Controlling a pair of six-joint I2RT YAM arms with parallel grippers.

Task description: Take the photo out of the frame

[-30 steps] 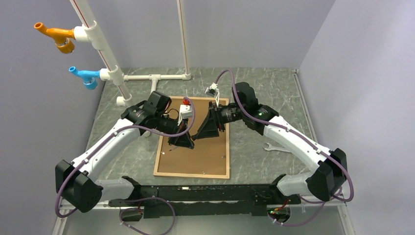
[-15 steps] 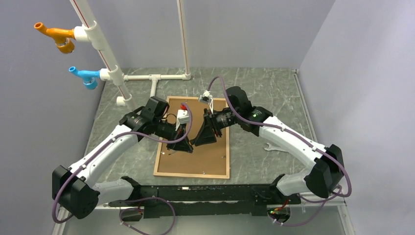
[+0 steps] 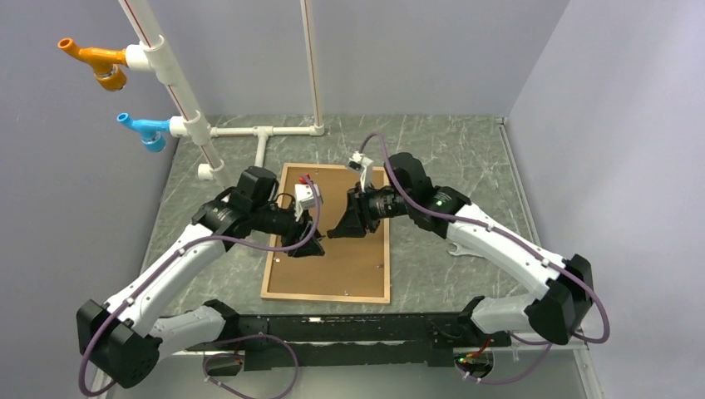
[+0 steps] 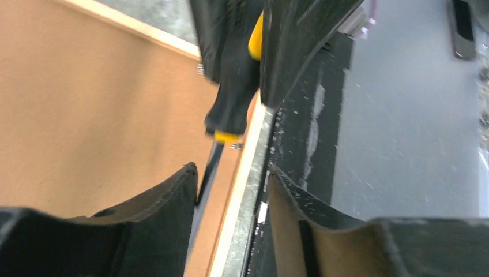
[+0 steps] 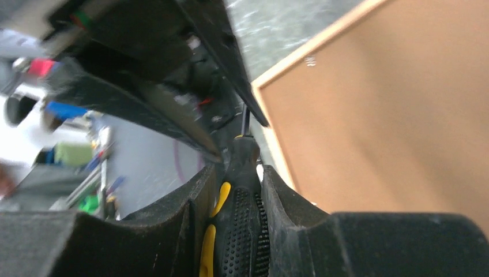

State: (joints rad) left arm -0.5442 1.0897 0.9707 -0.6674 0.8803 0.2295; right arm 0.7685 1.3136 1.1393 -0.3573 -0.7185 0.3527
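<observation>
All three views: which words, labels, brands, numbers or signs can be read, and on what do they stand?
None can be read.
The frame and its brown back are blank.
The screwdriver shows only black and yellow.
The clutter in the right wrist view is too blurred.

A robotics lab test cell rather than a home or shop; plain pale-lilac walls (image 3: 432,58) box in a small grey marbled table (image 3: 465,150) on three sides; a left arm (image 3: 166,266) and a right arm (image 3: 499,241), white with black joints, are bolted to a black rail (image 3: 349,328) at the near edge, with purple cables (image 3: 376,137) looped along them; a white pipe structure (image 3: 179,91) carrying an orange fitting (image 3: 96,60) and a blue fitting (image 3: 145,130) stands at the far left; hand tools are about, a wrench (image 3: 457,248) on the table and a black-and-yellow screwdriver (image 5: 239,231); the right wrist view catches a blurred, cluttered room of gear beyond the table
</observation>
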